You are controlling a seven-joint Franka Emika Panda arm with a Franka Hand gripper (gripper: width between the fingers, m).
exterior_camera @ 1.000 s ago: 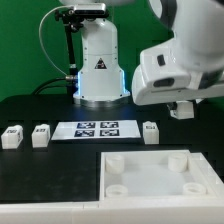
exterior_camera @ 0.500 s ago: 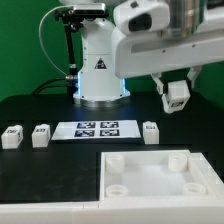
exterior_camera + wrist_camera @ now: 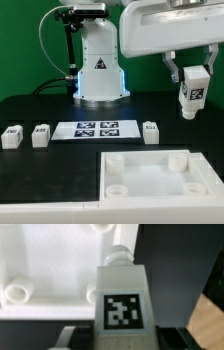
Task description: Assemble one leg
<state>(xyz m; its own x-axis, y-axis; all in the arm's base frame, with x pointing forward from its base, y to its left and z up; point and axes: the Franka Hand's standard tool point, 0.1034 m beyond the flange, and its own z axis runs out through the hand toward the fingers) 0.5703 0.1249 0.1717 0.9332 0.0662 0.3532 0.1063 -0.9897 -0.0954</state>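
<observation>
exterior view: the tool (image 3: 192, 76) is clamped on a leg (image 3: 193, 97), hanging in the air beyond the panel (image 3: 150, 174). carrying step; next, line it over a corner socket (image 3: 180, 160) and lower.

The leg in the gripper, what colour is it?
The leg is white with a black-and-white marker tag, clearest in the wrist view.

A robotics lab. A black bench (image 3: 30, 112) carries the white base (image 3: 98, 65) of a Franka arm, with a glowing blue ring (image 3: 78, 88). A marker board (image 3: 97, 129) of printed tags lies before it, and a leg (image 3: 151, 132) beside the board bears its own tag. A plain green backdrop (image 3: 20, 40) stands behind.
</observation>
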